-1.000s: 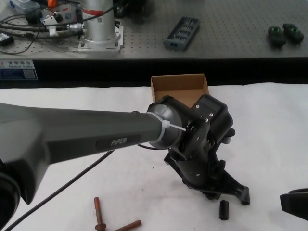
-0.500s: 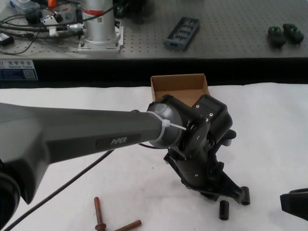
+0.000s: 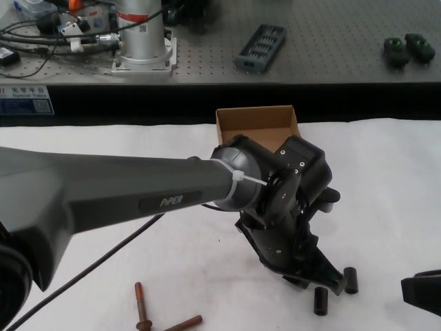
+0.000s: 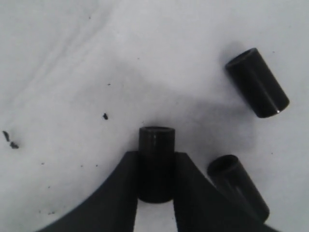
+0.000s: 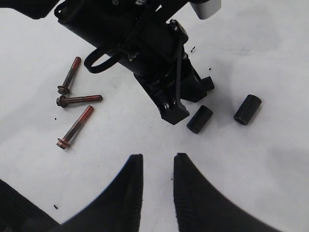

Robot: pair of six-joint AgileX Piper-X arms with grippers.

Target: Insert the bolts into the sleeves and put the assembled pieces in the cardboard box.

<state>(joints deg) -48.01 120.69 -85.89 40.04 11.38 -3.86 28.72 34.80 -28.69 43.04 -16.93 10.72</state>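
Observation:
My left gripper (image 4: 155,157) is shut on a black sleeve (image 4: 155,142) that lies on its side on the white cloth. Two more black sleeves (image 4: 257,82) (image 4: 236,186) lie loose just beside it. In the high view the left gripper (image 3: 318,280) is low at the front of the cloth, with the loose sleeves (image 3: 320,301) (image 3: 351,280) next to its fingers. Three reddish bolts (image 5: 75,113) lie on the cloth to its other side. My right gripper (image 5: 158,159) is open with nothing in it, a little way short of the sleeves (image 5: 200,119) (image 5: 247,109). The open cardboard box (image 3: 256,125) stands behind.
The left arm's long grey body (image 3: 103,196) and its cable (image 3: 89,272) cross the left half of the cloth. Behind the box runs a perforated metal bench (image 3: 310,62) with a grey post, a dark rack and small black parts.
The left gripper's fingers have drawn together and shifted slightly left. A sleeve that was against its outer finger now lies free beside it. The right gripper has not moved.

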